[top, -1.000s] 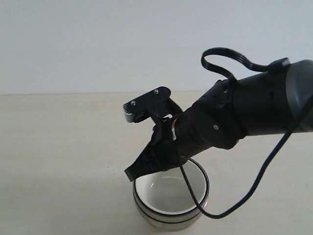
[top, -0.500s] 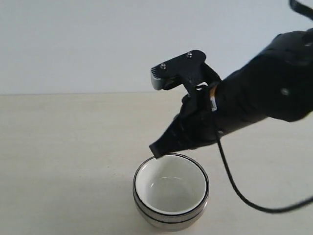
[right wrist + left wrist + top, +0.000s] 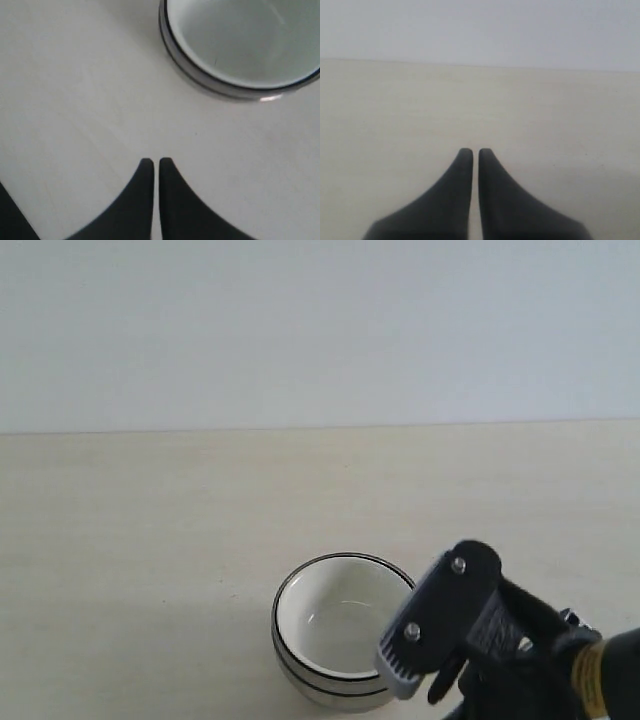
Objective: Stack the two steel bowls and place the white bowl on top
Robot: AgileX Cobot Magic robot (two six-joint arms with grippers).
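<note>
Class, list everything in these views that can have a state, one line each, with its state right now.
steel bowls, upright, stacked one inside the other
white bowl, upright, empty, nested inside the steel bowls
left gripper, fingers shut, holding nothing
right gripper, fingers shut, holding nothing, apart from the bowls

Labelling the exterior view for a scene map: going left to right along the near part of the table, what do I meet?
Bare table → steel bowls with the white bowl nested inside → right arm, overlapping the stack's right edge.
</note>
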